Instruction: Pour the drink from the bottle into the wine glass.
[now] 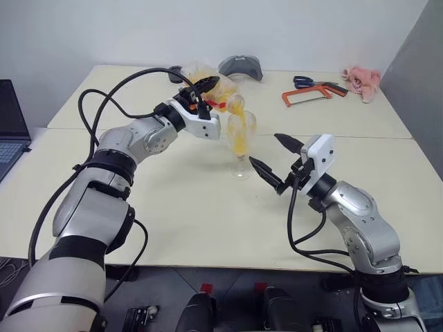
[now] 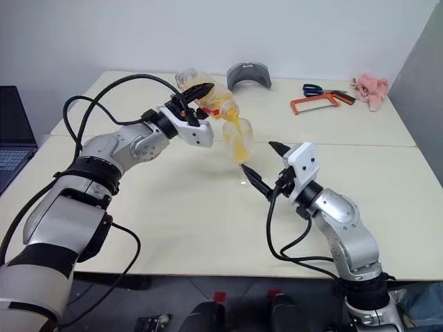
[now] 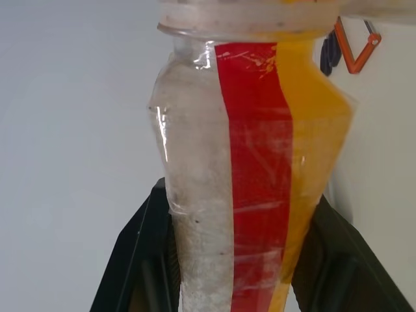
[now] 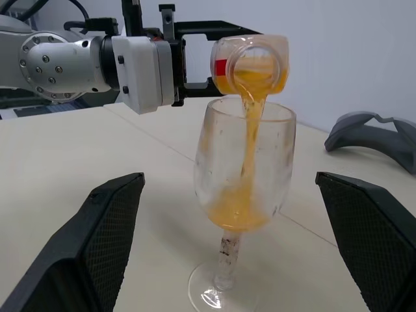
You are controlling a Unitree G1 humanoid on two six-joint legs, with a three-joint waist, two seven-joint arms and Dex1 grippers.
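Right wrist view shows the left end effector point(image 4: 195, 58) clamped on the bottle point(image 4: 250, 65), which is tipped mouth-down over the wine glass point(image 4: 244, 175), and a thin stream of the drink point(image 4: 250, 123) falls from the open mouth into the bowl, where a shallow orange pool has gathered. In the left wrist view the two black fingers point(image 3: 140, 260) press against the sides of the bottle, its red-and-white label strip facing the camera. The right end effector point(image 1: 277, 162) hangs just beside the glass on the robot's right, its two fingers spread wide apart, holding and touching nothing; the glass stands between them in its wrist view but clear of both. Counted: one bottle, one wine glass, two end effectors. On the far part of the counter point(image 1: 173, 228) lie one pair of scissors point(image 1: 308, 81), one orange-framed hacksaw point(image 1: 311, 95), one grey curved object point(image 1: 241, 67) and one pink soft thing point(image 1: 361, 81), all well apart from the glass. One laptop point(image 1: 10, 124) sits off the counter's left edge. The glass stands near the middle of the counter, well away from every edge, with bare surface in front of it and to both sides.
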